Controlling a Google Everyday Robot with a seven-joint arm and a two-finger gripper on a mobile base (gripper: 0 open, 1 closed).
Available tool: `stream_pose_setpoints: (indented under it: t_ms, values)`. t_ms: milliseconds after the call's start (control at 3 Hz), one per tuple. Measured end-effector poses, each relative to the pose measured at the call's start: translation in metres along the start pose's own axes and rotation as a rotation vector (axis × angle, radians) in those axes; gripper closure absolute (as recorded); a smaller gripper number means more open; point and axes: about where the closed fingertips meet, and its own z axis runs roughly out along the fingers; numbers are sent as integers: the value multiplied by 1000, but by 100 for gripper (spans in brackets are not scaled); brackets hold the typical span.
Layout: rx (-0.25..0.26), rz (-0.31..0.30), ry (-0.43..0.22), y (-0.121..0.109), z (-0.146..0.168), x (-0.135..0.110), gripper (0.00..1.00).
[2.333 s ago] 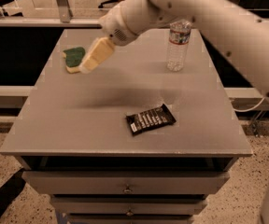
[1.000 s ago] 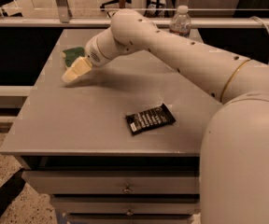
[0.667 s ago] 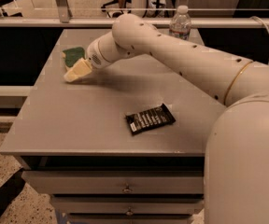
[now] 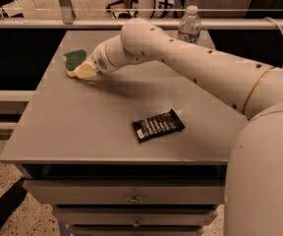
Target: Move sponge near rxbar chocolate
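The sponge point(image 4: 75, 59), dark green on top, lies at the far left of the grey table point(image 4: 82, 132). My gripper point(image 4: 84, 71) is low on the table, right at the sponge's near side and touching or nearly touching it. The white arm reaches in from the right across the back of the table. The rxbar chocolate point(image 4: 157, 125), in a dark wrapper with white lettering, lies flat near the front middle of the table, well apart from the sponge and the gripper.
A clear water bottle point(image 4: 189, 26) stands at the back of the table, partly hidden behind my arm. The table has drawers point(image 4: 131, 198) in its front. A rail and a glass partition run behind the table.
The gripper came down and left from above the table to the sponge. The arm now crosses in front of the bottle. In the last second it has hardly moved.
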Motion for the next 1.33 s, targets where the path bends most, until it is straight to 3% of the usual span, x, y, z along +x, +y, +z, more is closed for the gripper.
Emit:
stream_pose_setpoints:
  t_ms: [333, 667, 1333]
  values:
    - [11, -12, -33, 0, -9, -11, 95]
    - [-6, -73, -73, 13, -47, -25, 100]
    - [-74, -254, -23, 37, -134, 3, 100]
